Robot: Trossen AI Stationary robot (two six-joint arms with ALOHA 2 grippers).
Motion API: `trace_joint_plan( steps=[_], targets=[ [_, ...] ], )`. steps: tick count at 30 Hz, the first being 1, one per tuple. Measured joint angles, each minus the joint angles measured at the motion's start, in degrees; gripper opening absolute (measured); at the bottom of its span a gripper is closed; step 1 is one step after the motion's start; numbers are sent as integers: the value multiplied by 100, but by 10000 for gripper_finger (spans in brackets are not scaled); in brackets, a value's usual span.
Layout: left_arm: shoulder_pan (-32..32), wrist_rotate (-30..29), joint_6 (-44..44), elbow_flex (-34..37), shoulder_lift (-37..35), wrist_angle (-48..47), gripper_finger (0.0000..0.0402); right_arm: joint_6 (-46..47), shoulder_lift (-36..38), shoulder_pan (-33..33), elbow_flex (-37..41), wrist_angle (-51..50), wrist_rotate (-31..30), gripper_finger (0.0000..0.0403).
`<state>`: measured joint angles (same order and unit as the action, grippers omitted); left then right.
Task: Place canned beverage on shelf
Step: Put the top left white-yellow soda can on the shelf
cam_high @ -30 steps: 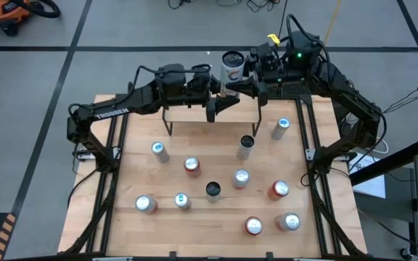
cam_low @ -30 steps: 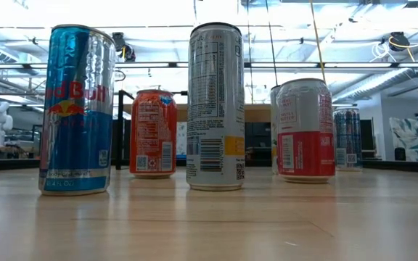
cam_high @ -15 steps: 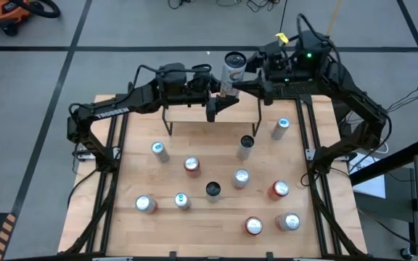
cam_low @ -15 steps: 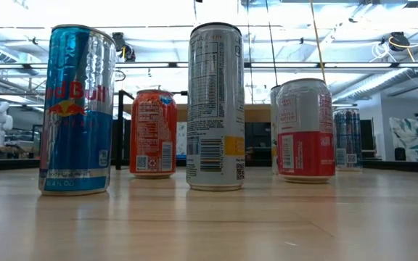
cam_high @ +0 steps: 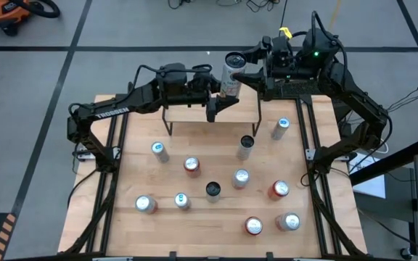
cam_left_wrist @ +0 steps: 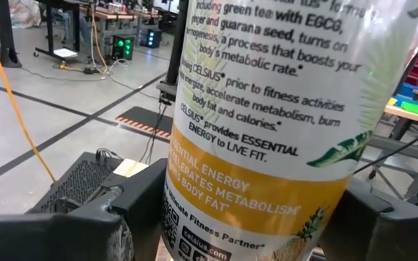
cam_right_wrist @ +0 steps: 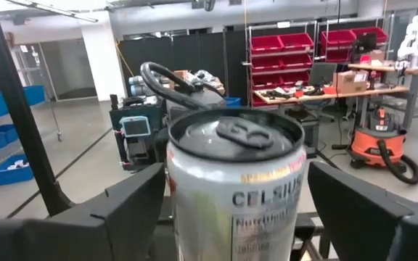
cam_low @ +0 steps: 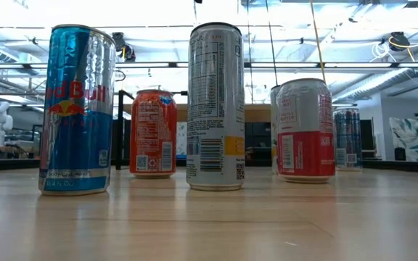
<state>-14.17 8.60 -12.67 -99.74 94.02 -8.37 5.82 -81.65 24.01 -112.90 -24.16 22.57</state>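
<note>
Left gripper [cam_high: 222, 93] grasps the Celsius can [cam_high: 231, 71] low in the air, well above the shelf [cam_high: 194, 129]; right gripper [cam_high: 248, 62] spread around its top, released; clipping the rim could shift it in the left grip.

The Celsius can [cam_left_wrist: 267, 130] is cropped top and bottom in the left wrist view; the arms largely hide the shelf [cam_high: 194, 129] from above.

Right tool [cam_high: 248, 64] at Celsius can [cam_high: 231, 71], fingers still spread around its top.

Wooden table [cam_high: 144, 239] carrying scattered cans [cam_high: 240, 177]
</note>
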Motion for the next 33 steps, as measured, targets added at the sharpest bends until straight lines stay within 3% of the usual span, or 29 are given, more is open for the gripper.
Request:
trace_joint_plan(
  steps=[15, 33],
  targets=[
    [0, 1, -34, 0, 0, -215, 270, -76, -152, 3, 0, 6, 304, 223],
    [-1, -245, -44, -22, -36, -267, 340, -306, -177, 209, 17, -186, 331, 223]
  ],
)
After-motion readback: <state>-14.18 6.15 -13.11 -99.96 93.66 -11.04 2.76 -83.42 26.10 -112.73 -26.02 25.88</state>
